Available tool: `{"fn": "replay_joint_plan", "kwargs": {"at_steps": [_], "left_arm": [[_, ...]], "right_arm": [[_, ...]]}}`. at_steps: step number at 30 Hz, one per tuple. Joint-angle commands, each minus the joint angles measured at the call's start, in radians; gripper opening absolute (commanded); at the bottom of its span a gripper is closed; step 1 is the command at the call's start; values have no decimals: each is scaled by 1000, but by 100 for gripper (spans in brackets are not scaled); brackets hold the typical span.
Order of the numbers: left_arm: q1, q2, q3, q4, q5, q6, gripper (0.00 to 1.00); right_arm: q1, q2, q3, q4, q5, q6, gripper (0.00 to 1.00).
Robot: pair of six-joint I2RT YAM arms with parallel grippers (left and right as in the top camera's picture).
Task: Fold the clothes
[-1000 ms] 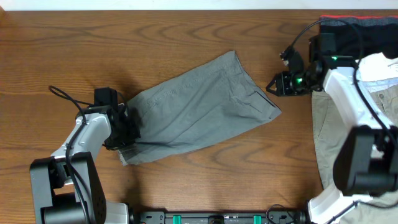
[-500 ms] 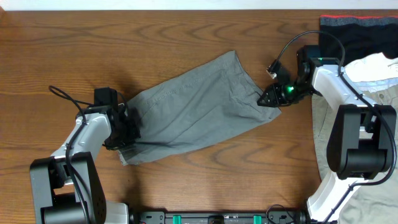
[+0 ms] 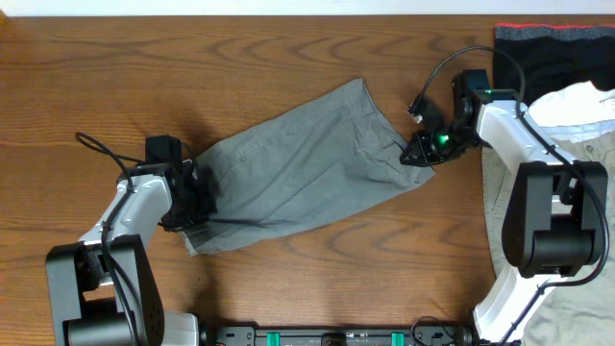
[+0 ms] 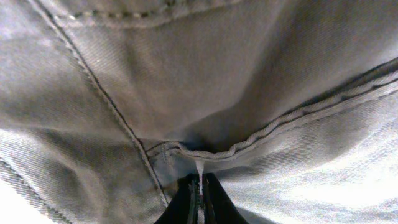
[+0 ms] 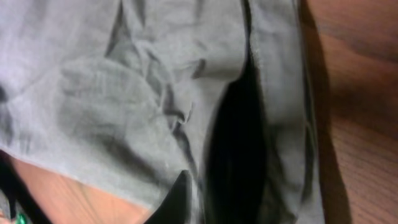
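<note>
Pinches the shorts (image 3: 298, 168) at both ends, with the left gripper (image 4: 200, 190) clamped tight on a seam fold and the right gripper (image 3: 411, 154) closed on the corner hem, holding the cloth spread between them for folding

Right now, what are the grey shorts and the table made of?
The grey shorts look like woven cotton twill, matte: fine diagonal weave and stitched seams show. The table looks like wood or wood-look laminate, smooth with a slight sheen: brown grain swirls show.
</note>
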Motion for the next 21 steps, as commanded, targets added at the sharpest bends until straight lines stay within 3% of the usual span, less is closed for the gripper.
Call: {"fn": "replay_joint_plan", "kwargs": {"at_steps": [1, 5, 8, 19, 21], "left_arm": [[6, 28, -10, 5, -79, -10, 8], [6, 28, -10, 5, -79, -10, 8], [6, 28, -10, 6, -79, -10, 8], [6, 28, -10, 5, -79, -10, 8], [6, 28, -10, 2, -79, -10, 8]], "right_arm": [[7, -5, -12, 8, 75, 77, 1], [-13, -6, -12, -16, 301, 274, 1], [-44, -6, -12, -39, 365, 359, 1], [-60, -6, -11, -83, 443, 441, 2], [-60, -19, -5, -67, 395, 352, 11]]}}
